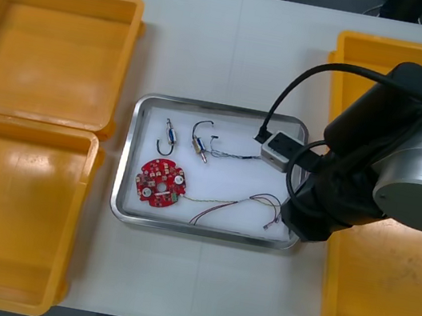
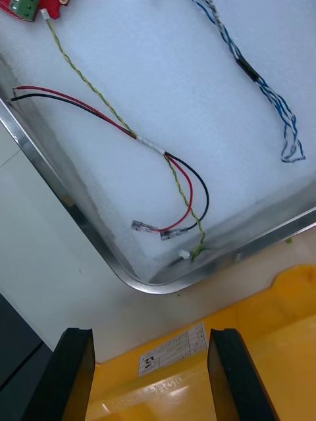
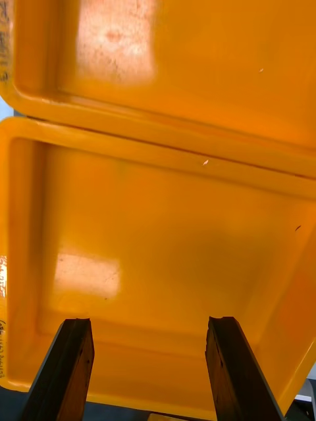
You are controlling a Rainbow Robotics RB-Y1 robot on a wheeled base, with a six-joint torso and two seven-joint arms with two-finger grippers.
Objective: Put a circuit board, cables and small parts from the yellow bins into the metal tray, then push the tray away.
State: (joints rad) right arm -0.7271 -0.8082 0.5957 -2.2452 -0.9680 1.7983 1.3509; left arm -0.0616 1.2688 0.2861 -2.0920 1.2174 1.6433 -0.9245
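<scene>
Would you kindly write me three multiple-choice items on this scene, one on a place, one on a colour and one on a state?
1. Where does the round red circuit board lie?
A. On the bare table
B. Inside the metal tray
C. Between a gripper's fingers

2. What colours has the twisted cable in the tray?
A. Blue and white
B. Pink and grey
C. Orange and purple

3. How does the right gripper, above the tray's corner, stand?
A. Shut on a cable
B. Shut on the board
C. Open, holding nothing

Answers: 1 B, the board rests on the tray's white inside; 2 A, blue and white strands wind together; 3 C, its fingers stand apart with nothing between them. The left gripper hangs open over the yellow bins at the left.
</scene>
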